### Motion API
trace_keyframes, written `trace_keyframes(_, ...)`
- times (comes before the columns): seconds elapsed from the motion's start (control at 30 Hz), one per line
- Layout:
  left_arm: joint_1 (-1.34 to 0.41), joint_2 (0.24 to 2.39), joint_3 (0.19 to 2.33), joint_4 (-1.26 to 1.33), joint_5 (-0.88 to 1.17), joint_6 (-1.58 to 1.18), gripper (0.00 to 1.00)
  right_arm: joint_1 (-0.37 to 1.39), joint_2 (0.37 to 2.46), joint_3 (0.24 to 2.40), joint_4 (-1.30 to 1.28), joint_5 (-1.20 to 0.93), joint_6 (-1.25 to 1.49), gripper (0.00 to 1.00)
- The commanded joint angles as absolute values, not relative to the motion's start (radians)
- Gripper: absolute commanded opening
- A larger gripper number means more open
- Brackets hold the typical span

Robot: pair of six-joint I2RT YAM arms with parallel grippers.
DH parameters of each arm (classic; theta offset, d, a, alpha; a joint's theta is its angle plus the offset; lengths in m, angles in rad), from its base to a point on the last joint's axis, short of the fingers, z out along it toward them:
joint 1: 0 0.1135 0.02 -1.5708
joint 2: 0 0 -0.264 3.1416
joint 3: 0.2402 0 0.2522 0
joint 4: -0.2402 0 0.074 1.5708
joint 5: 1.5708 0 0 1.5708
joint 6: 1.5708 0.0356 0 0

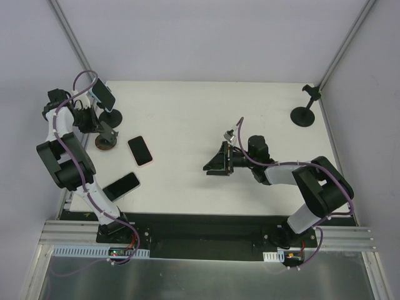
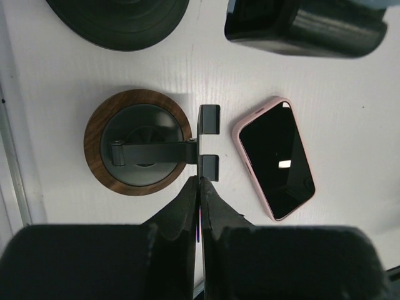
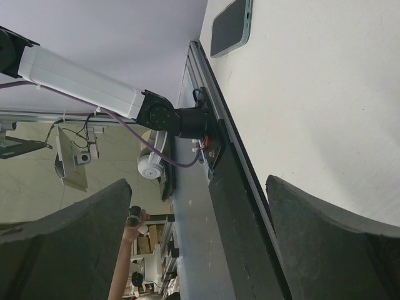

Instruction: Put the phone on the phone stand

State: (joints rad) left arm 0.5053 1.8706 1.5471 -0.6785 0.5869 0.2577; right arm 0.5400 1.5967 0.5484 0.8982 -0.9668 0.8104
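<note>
Pink-cased phone [image 2: 275, 159] lies flat on the desk [image 1: 187, 112] just beside the wood-based stand [image 2: 137, 142], not yet lifted, while the left tool [image 2: 199, 184] is pinched shut on the stand's plate and the right tool [image 1: 214, 159] gapes empty.

I note a white table [image 1: 187, 106] under even, soft light. Pale grey walls [image 1: 206, 37] enclose it on three sides, with metal posts [image 1: 70, 37] at the far corners. Aluminium rail [image 1: 350, 237] runs along the near edge; a brushed metal sheet [image 1: 206, 278] lies below it.
</note>
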Motion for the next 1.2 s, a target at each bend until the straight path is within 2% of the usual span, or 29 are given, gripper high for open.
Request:
trace_keyframes(0.0, 0.518, 1.876, 1.601, -0.676, 0.572, 0.285, 0.0, 0.534, 1.591, 0.557, 0.927, -0.999, 0.781, 0.92)
trace_keyframes(0.17, 0.522, 1.888, 1.582, -0.661, 0.568, 0.272, 0.02, 0.532, 1.591, 0.557, 0.927, -1.0, 0.781, 0.92)
trace_keyframes(0.2, 0.522, 1.885, 1.577, -0.658, 0.555, 0.267, 0.15, 0.532, 1.586, 0.557, 0.927, -1.0, 0.779, 0.91)
trace_keyframes(0.3, 0.522, 1.868, 1.566, -0.646, 0.525, 0.25, 0.31, 0.534, 1.585, 0.555, 0.927, -1.0, 0.775, 0.91)
trace_keyframes(0.37, 0.522, 1.853, 1.559, -0.638, 0.512, 0.242, 0.59, 0.532, 1.585, 0.557, 0.927, -1.0, 0.775, 0.91)
trace_keyframes(0.4, 0.522, 1.83, 1.554, -0.634, 0.503, 0.238, 0.67, 0.532, 1.586, 0.557, 0.928, -1.0, 0.775, 0.92)
trace_keyframes(0.43, 0.522, 1.819, 1.543, -0.629, 0.489, 0.235, 0.7, 0.532, 1.586, 0.557, 0.928, -1.0, 0.775, 0.91)
trace_keyframes(0.73, 0.523, 1.737, 1.441, -0.604, 0.37, 0.183, 0.66, 0.532, 1.575, 0.557, 0.928, -0.999, 0.77, 0.91)
trace_keyframes(0.77, 0.523, 1.723, 1.428, -0.606, 0.351, 0.173, 0.63, 0.534, 1.575, 0.557, 0.928, -0.999, 0.77, 0.91)
trace_keyframes(0.83, 0.523, 1.706, 1.396, -0.595, 0.275, 0.154, 0.46, 0.531, 1.574, 0.557, 0.928, -0.997, 0.77, 0.91)
trace_keyframes(0.87, 0.523, 1.686, 1.387, -0.589, 0.262, 0.153, 0.43, 0.532, 1.571, 0.555, 0.928, -0.997, 0.77, 0.92)
trace_keyframes(0.97, 0.523, 1.675, 1.367, -0.566, 0.259, 0.152, 0.43, 0.531, 1.565, 0.554, 0.928, -0.996, 0.765, 0.92)
trace_keyframes(1.17, 0.523, 1.692, 1.382, -0.575, 0.227, 0.153, 0.34, 0.532, 1.563, 0.554, 0.927, -0.997, 0.765, 0.92)
